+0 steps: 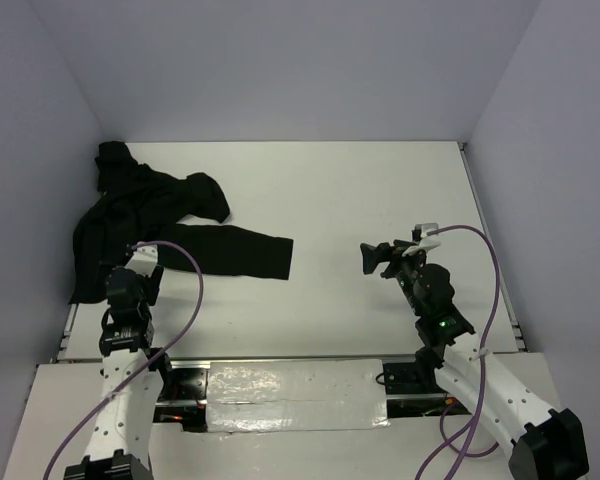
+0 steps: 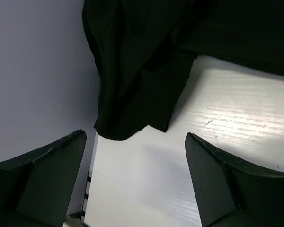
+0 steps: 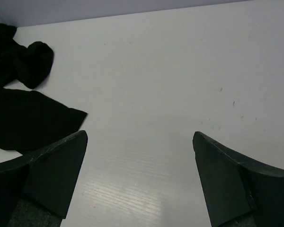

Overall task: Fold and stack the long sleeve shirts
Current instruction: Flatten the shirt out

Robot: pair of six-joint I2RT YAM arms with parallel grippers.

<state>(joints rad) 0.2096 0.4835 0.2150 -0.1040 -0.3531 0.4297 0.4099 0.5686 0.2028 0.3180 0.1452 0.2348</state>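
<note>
Shirt [image 1: 150,225]: black, crumpled, table's [image 1: 360,190] far-left corner. Left gripper [image 2: 135,136]: spread wide, empty, near shirt's edge. Right gripper [image 3: 139,136]: spread wide, empty, well apart.

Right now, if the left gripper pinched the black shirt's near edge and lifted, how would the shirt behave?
Probably floppy: the shirt lies bunched in soft folds, so it should drape and trail rather than hold shape. Its outstretched sleeve would likely drag across the table. The open left gripper would probably lift only a small part of it.
</note>
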